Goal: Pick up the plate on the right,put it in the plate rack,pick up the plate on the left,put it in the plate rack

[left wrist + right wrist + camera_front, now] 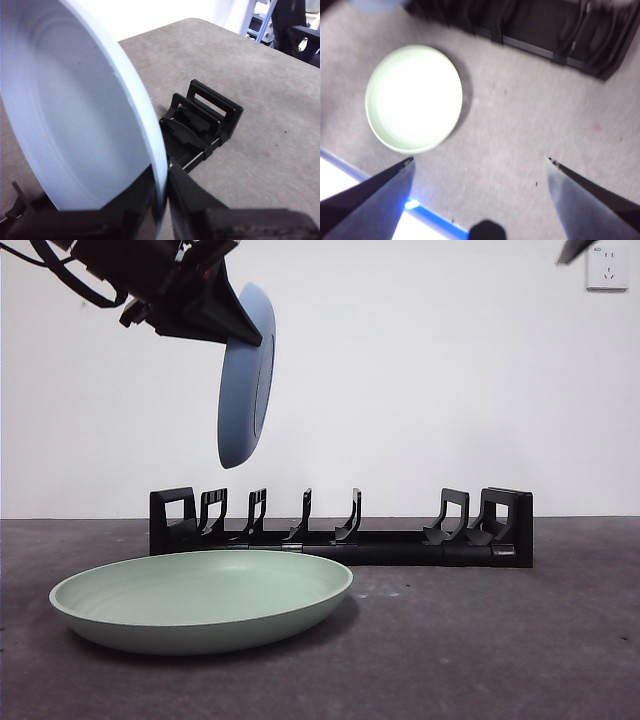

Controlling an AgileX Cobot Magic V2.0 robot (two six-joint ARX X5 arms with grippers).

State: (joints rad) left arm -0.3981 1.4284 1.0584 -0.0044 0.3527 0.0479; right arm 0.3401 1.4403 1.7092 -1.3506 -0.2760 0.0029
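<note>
A pale blue plate (245, 380) hangs on edge, nearly upright, above the left part of the plate rack (400, 540). My left gripper (235, 330) comes in from the upper left and is shut on its upper rim. The left wrist view shows the same plate (75, 115) with the jaws of the left gripper (162, 192) closed on its rim, and one end of the rack (205, 120) below it. A pale green plate (200, 600) lies flat on the table in front of the rack's left half. My right gripper (480, 160) is open, high above the green plate (413, 97) and the rack (545, 25).
The rack's upright dividers hold nothing. A black tip of the waiting arm (578, 250) shows at the top right corner, beside a wall socket (607, 268). In the right wrist view a bright blue-lit table edge (420, 215) runs near the green plate.
</note>
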